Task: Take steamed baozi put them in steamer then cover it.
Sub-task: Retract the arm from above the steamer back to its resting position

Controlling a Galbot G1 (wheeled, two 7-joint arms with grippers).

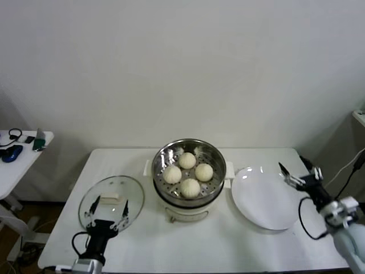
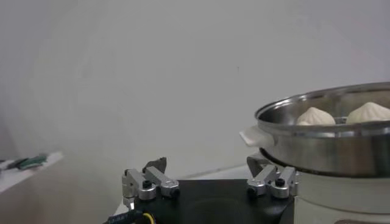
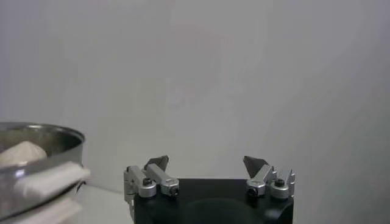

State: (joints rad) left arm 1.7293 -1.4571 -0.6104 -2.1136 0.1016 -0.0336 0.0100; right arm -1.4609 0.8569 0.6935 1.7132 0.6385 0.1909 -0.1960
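Observation:
Four cream-white baozi (image 1: 189, 172) sit inside the shiny steamer (image 1: 161, 182) at the middle of the table. Two of the baozi (image 2: 315, 115) show over the steamer's rim (image 2: 323, 137) in the left wrist view. The clear glass cover (image 1: 134, 194), with its cream handle (image 1: 109, 199), lies flat on the table left of the steamer. My left gripper (image 1: 110, 205) is open and empty, well above the cover's near part; it also shows in the left wrist view (image 2: 207, 163). My right gripper (image 1: 292, 165) is open and empty over the plate's right side; it also shows in the right wrist view (image 3: 206, 162).
An empty flat white plate (image 1: 262, 200) lies right of the steamer. The white table (image 1: 182, 245) ends close in front of me. A small side table (image 1: 25, 151) with dark items stands at the far left. A plain wall rises behind.

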